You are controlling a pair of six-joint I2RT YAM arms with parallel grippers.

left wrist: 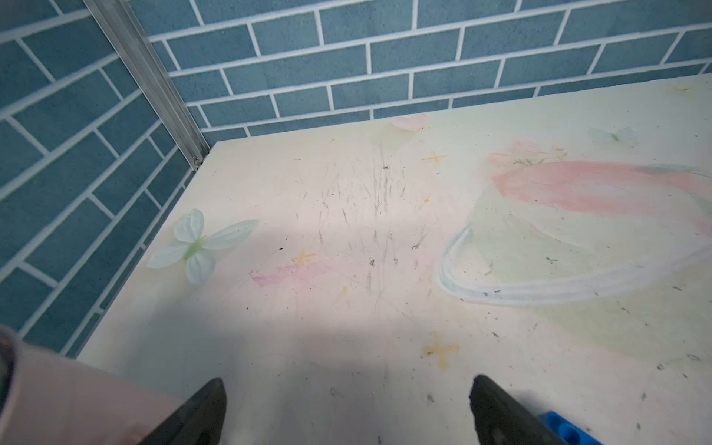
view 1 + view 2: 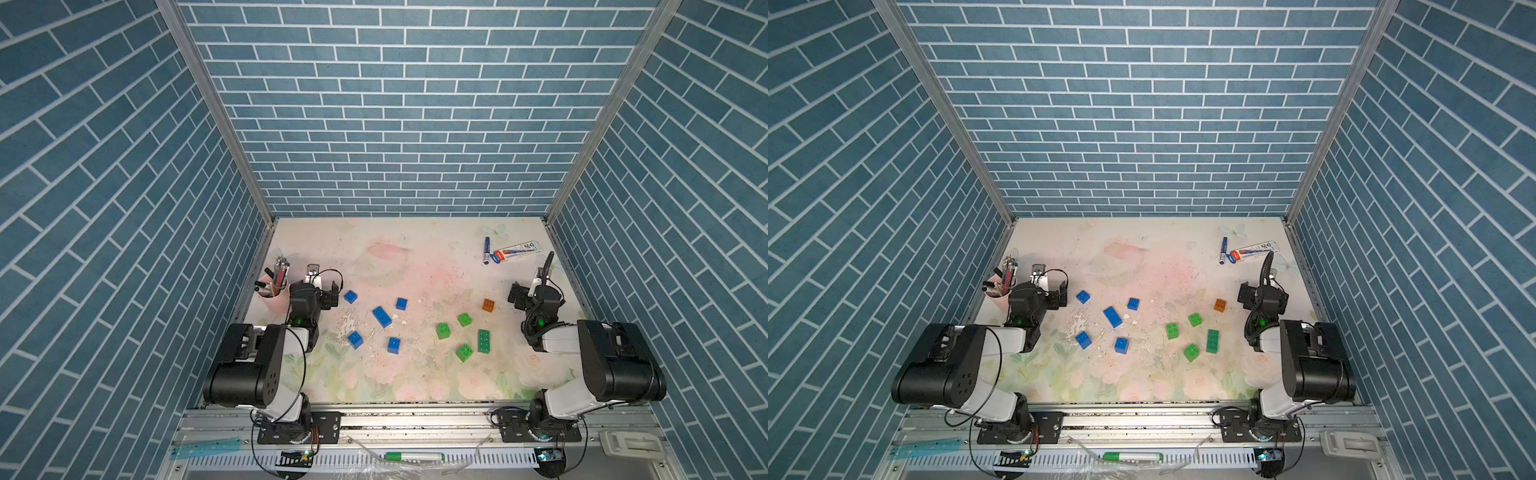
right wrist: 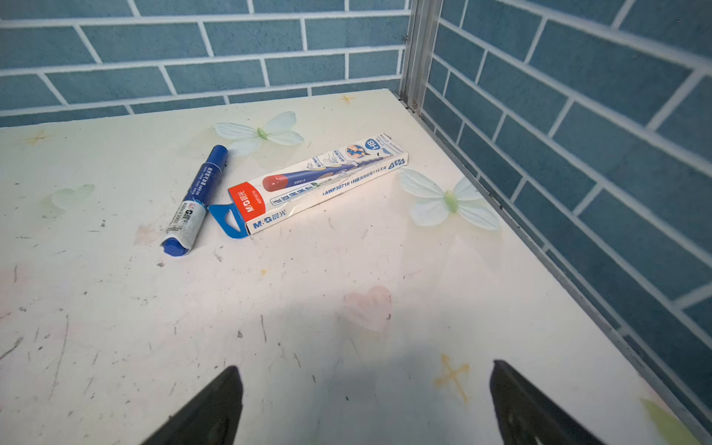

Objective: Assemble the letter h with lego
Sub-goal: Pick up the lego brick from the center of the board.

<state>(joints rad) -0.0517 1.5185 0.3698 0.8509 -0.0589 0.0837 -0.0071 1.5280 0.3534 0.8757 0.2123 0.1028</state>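
Left gripper (image 1: 346, 389) at nine o'clock and right gripper (image 3: 368, 371) at three both gape empty; blue bricks (image 2: 381, 316) and green bricks (image 2: 443, 331) lie scattered between.

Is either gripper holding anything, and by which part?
Nothing is held: left gripper and right gripper both stand open and empty; the lego lies on the table.

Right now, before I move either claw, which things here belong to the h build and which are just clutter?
For the job: five blue bricks, four green bricks, one orange brick.
Lying about: blue marker, pencil box, pink cup of pens, green marker.
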